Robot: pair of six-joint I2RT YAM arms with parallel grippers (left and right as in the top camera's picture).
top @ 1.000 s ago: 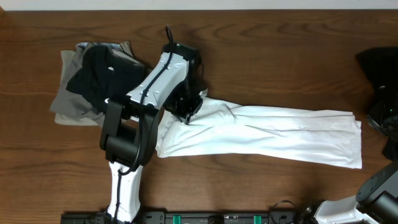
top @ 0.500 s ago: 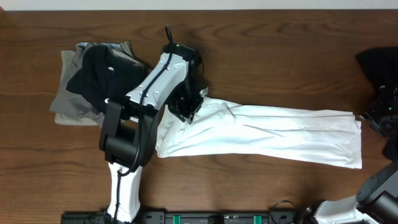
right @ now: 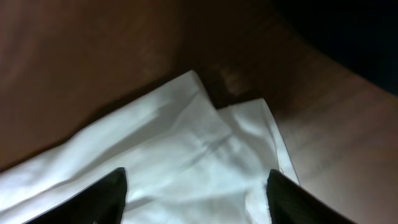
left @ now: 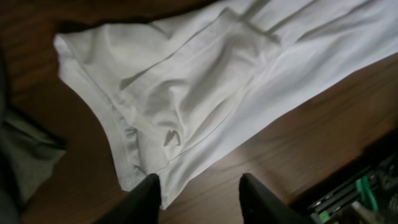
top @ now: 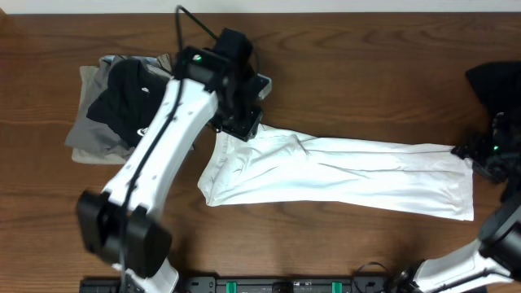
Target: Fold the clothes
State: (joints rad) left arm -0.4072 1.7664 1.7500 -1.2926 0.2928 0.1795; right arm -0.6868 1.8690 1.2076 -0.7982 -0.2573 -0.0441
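Observation:
The white T-shirt (top: pixel 342 175) lies folded into a long strip across the middle of the table. My left gripper (top: pixel 241 124) hangs over its left, collar end. In the left wrist view that gripper (left: pixel 200 198) is open and empty above the shirt's corner (left: pixel 205 93), where a small grey print (left: pixel 172 138) shows. My right gripper (top: pixel 482 155) is at the strip's right end. In the right wrist view it (right: pixel 196 199) stands open above the white cloth (right: pixel 186 149), gripping nothing.
A pile of folded black, grey and khaki garments (top: pixel 114 110) sits at the left, close behind my left arm. A black garment (top: pixel 498 81) lies at the far right edge. The brown wooden table (top: pixel 366 73) stretches behind the shirt.
Both grippers have opened, and the left has let go of the shirt. My left arm has lifted and swung back towards the far side. The right gripper has shifted slightly left over the shirt's end.

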